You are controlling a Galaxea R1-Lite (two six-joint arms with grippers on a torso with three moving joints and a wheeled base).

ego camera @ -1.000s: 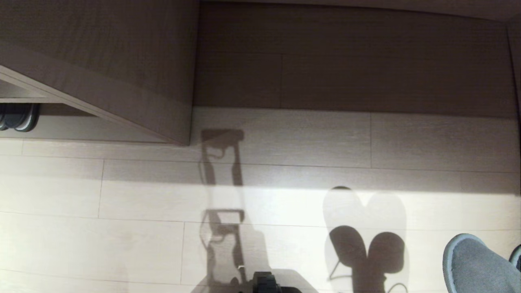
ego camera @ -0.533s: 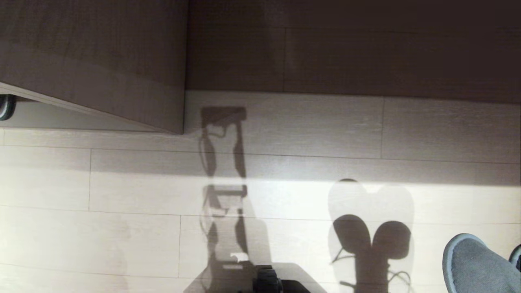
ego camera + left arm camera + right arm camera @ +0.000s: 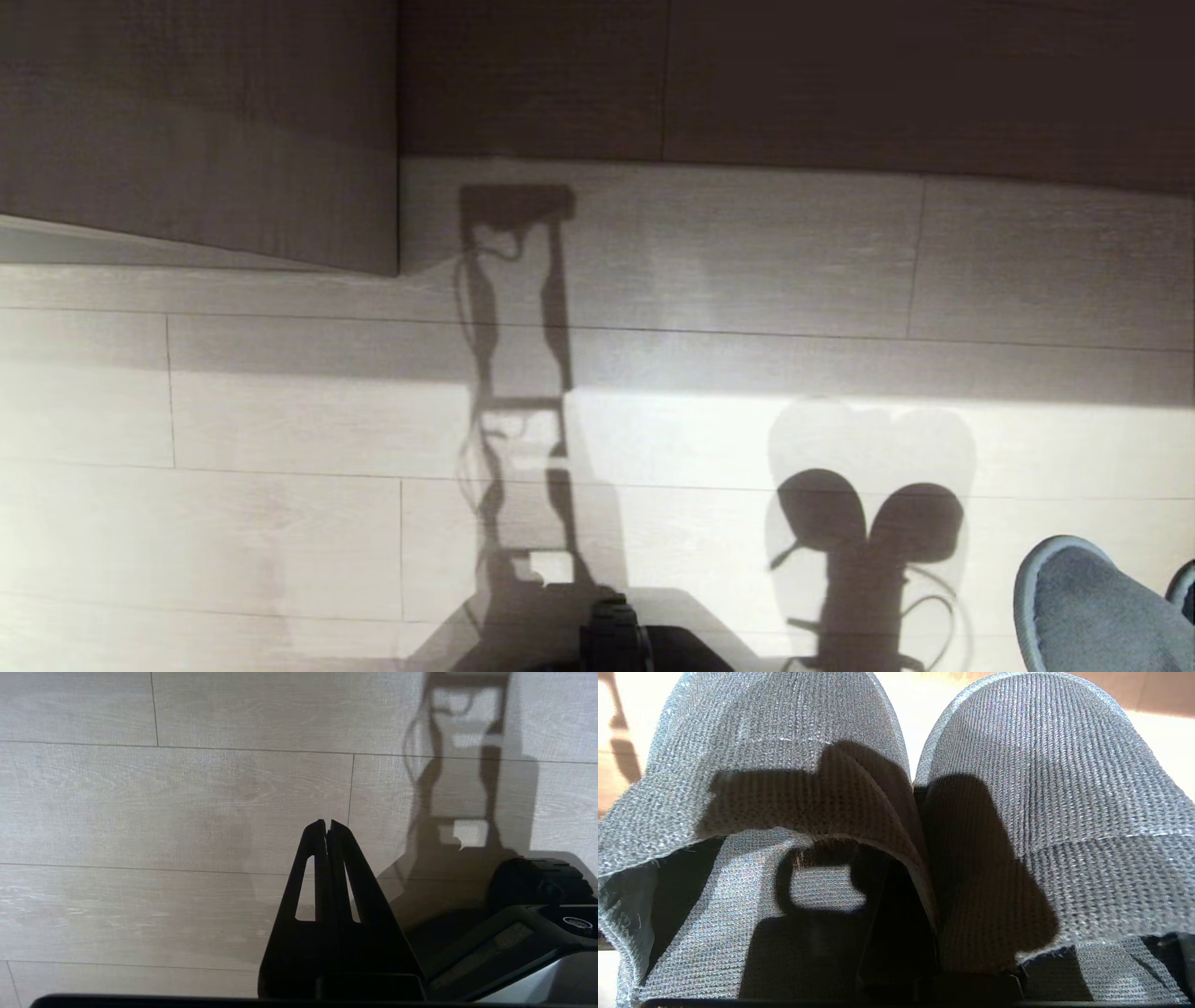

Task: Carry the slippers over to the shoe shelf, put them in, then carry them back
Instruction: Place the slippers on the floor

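Carrying the slippers (image 3: 896, 788): right gripper (image 3: 924, 933) had its fingers clamped on the pair's inner edges where the two press side by side, toe bands away from the wrist camera. Head view caught only one grey toe at the lower right corner and a sliver of the second at the frame edge; gripper itself out of that view

Left gripper (image 3: 327, 826) hung idle over the floor (image 3: 140, 812), fingers together, nothing between them. Robot base (image 3: 616, 644) showed at the bottom edge of the head view

Pale plank floor filled most of the head view, with the shadow of the pair (image 3: 868, 532) cast near the lower right. Wood-grain cabinet (image 3: 196, 131) stood at upper left, a darker panel (image 3: 794, 84) across the top. A sliver of the low cubby was in sight at left, so the shoe shelf could be placed there

Step in hand, as judged: transport leg, pair lifted clear of the floor. Which leg, outbound or return, could not be told. Next move would call for squaring up to the shelf opening, then lowering the pair level before any release. Grip on inner edges only; slippers might sag or swing
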